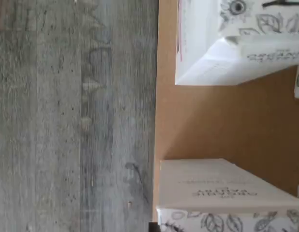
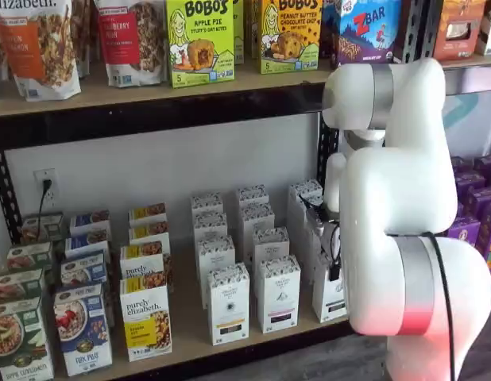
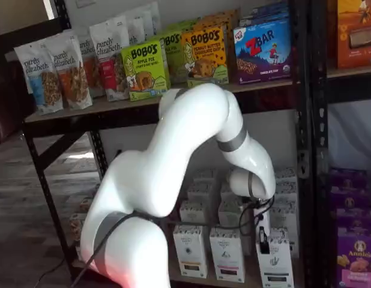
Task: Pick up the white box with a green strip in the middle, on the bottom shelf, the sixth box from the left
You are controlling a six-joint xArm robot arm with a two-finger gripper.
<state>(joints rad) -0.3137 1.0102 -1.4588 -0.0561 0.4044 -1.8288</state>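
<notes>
Claw [image 3: 263, 245] pinching top of white box [image 3: 274, 264], front of bottom shelf [image 2: 190, 337], directly beneath fingers.

The white arm [image 2: 404, 238] covers the white box [image 2: 329, 294] on the bottom shelf [image 2: 190, 341].

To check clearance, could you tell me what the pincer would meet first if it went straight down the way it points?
The white box: the pincer points down and looks closed on its top. Under the box lies the shelf, though depth is hard to judge.
</notes>
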